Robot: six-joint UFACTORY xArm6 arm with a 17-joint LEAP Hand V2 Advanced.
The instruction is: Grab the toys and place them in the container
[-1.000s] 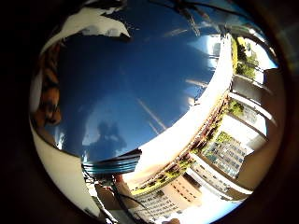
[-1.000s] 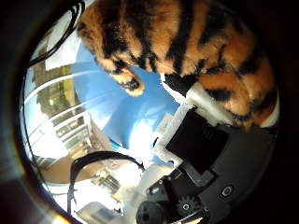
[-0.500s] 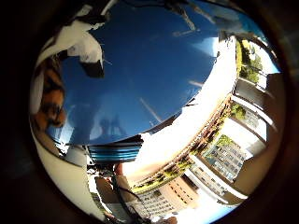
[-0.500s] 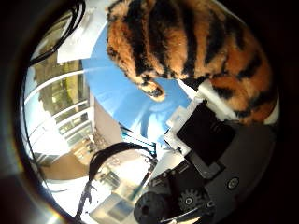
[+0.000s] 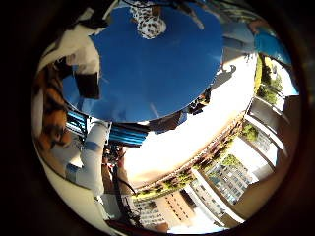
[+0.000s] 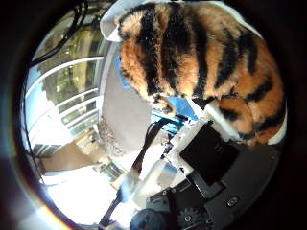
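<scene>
An orange and black striped tiger plush (image 6: 201, 57) fills much of the right thumb side palm view, pressed close against the palm. My right hand (image 6: 206, 153) shows as white and black parts beside and under it, with fingers curled round the plush. In the right little finger side palm view a strip of the same striped plush (image 5: 49, 108) shows at the edge beside a white and black finger (image 5: 84, 54). A small white toy with dark spots (image 5: 148, 22) lies on the blue table (image 5: 148, 74), far from the palm.
A blue ribbed thing (image 5: 108, 133) sits at the table's near edge; I cannot tell what it is. Beyond the table are a pale floor (image 5: 187, 138) and large windows (image 6: 67, 86).
Both views have shifted: the hand has moved and turned, and the blue table now looks farther off. The spotted toy has come into view. The tiger plush stays in the hand.
</scene>
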